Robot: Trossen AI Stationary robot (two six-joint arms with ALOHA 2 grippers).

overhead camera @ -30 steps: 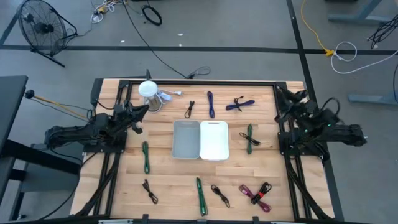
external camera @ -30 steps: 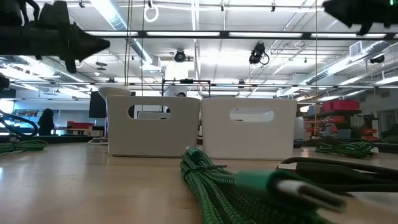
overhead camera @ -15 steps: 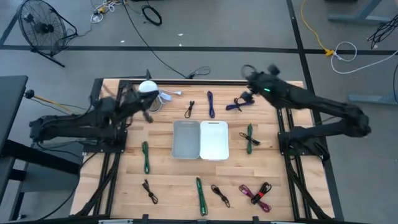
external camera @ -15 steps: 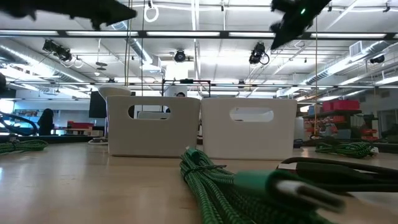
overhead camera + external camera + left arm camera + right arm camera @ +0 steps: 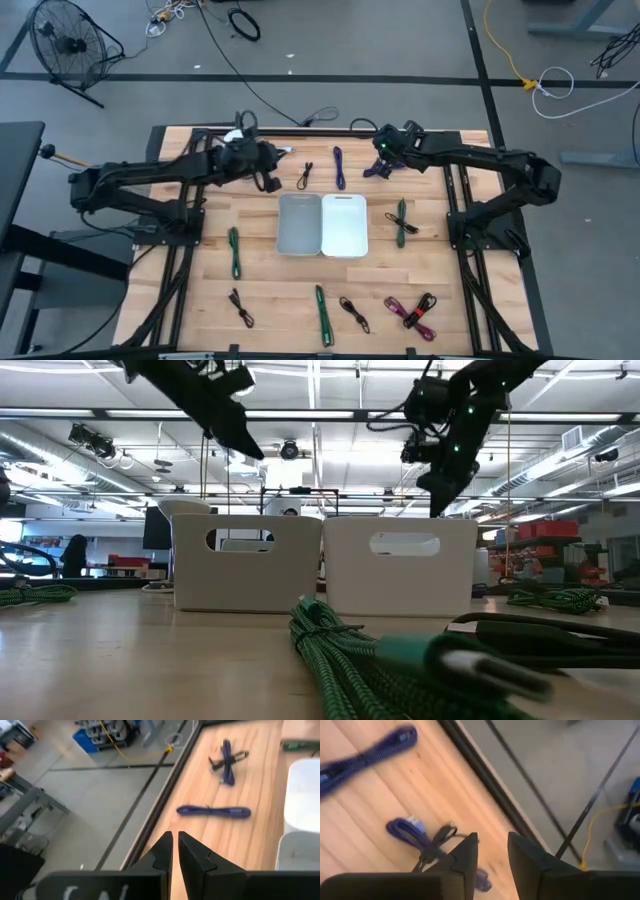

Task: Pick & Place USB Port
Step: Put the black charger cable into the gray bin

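A wooden table [image 5: 270,290] on a grey shop floor carried two bins [image 5: 322,225] at its middle, ringed by bundled cables. From above, the right gripper [image 5: 385,148] hung over the far edge, a blue cable [image 5: 385,168] just at its six o'clock, long axis running roughly three to nine; the left gripper [image 5: 268,172] waited at ten o'clock of the bins. In the right wrist view, the fingers [image 5: 465,857] stood slightly parted and empty above that cable [image 5: 417,840]. In the left wrist view, the fingers [image 5: 165,850] were nearly closed, holding nothing.

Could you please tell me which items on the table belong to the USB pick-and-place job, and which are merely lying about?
Job:
- purple cables
- green cables
- black cables
- grey bin, white bin

Lying about:
- fan
- yellow floor cord
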